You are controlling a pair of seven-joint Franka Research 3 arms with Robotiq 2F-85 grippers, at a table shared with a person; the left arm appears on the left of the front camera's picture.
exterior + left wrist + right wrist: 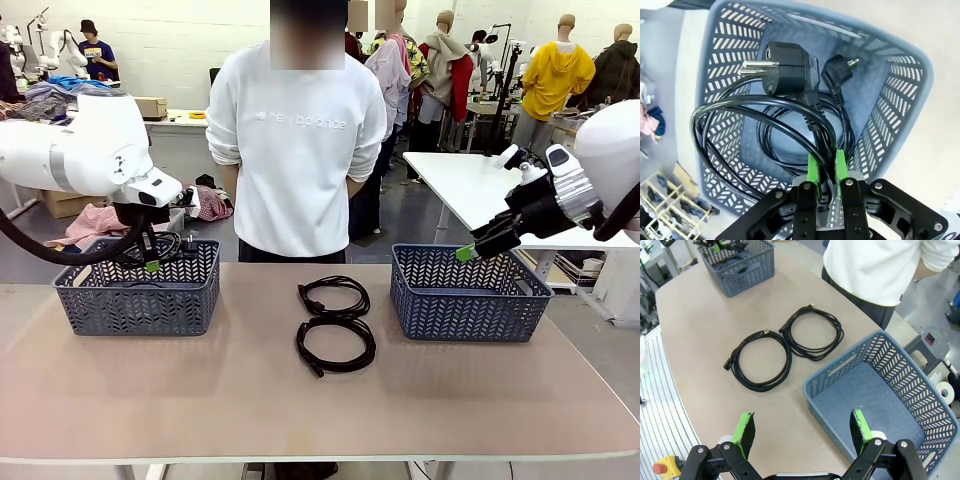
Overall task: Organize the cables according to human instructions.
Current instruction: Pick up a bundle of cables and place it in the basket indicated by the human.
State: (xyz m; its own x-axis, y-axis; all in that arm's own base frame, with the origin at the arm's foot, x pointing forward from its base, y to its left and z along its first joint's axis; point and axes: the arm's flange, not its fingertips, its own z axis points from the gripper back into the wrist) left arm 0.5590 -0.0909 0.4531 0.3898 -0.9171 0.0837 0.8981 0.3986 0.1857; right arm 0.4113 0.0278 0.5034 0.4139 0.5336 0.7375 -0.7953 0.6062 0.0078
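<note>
My left gripper [151, 264] hangs over the left grey basket [70, 300], shut on a coiled black cable [740, 102] whose strands pass between its green pads [812, 167]. That loop dangles inside the basket [910, 55], above a second coiled cable [765, 142] on the bottom; two plugs [787, 67] show. Two more coiled cables [333, 297] [336, 345] lie at the table's middle, one behind the other. My right gripper [803, 432] is open and empty above the near rim of the right basket [945, 415]. The human [297, 140] stands at the far side, hands behind the back.
The two baskets sit on the tan table [200, 400], left and right of the loose cables [762, 360] [812, 332]. The right basket [470, 300] holds nothing. Bare table runs from the cables to the front edge.
</note>
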